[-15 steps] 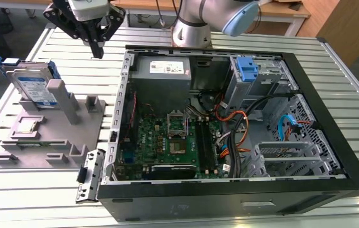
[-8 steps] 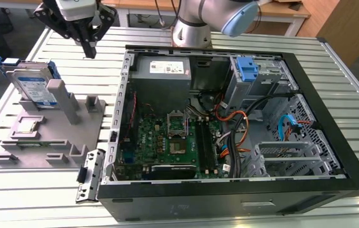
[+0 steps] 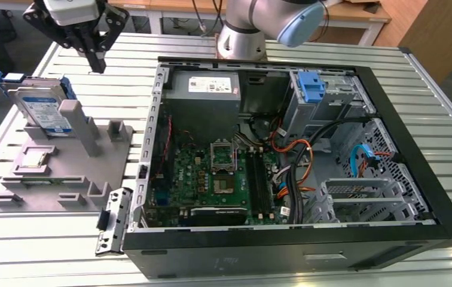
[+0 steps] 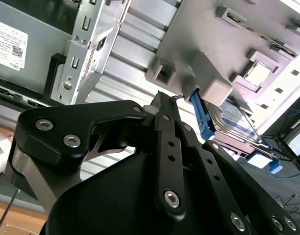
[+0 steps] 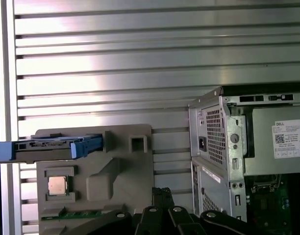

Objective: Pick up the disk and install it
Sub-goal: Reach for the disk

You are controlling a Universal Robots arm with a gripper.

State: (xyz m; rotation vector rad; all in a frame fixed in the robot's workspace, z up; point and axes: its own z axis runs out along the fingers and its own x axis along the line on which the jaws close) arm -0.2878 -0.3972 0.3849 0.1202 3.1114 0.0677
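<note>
The disk (image 3: 42,110) is a silver drive with a white-and-blue label and a blue bracket. It stands on edge in a slot at the far end of the grey fixture (image 3: 58,173), at the exterior view's left. The first wrist view shows the disk (image 5: 52,147) edge-on, and in the second wrist view the disk (image 4: 238,122) sits behind a grey post. My gripper (image 3: 97,66) hangs above the table, beyond the disk and apart from it. Its fingers are shut with nothing between them, as in both wrist views (image 4: 162,95) (image 5: 162,191).
An open computer case (image 3: 437,197) lies at the exterior view's right, with a power supply (image 3: 206,86) and a blue latch piece (image 3: 311,89) at its drive bay. The fixture also carries a processor chip (image 5: 57,185) and a memory stick (image 5: 76,214). The slatted metal table (image 5: 140,58) lies under everything.
</note>
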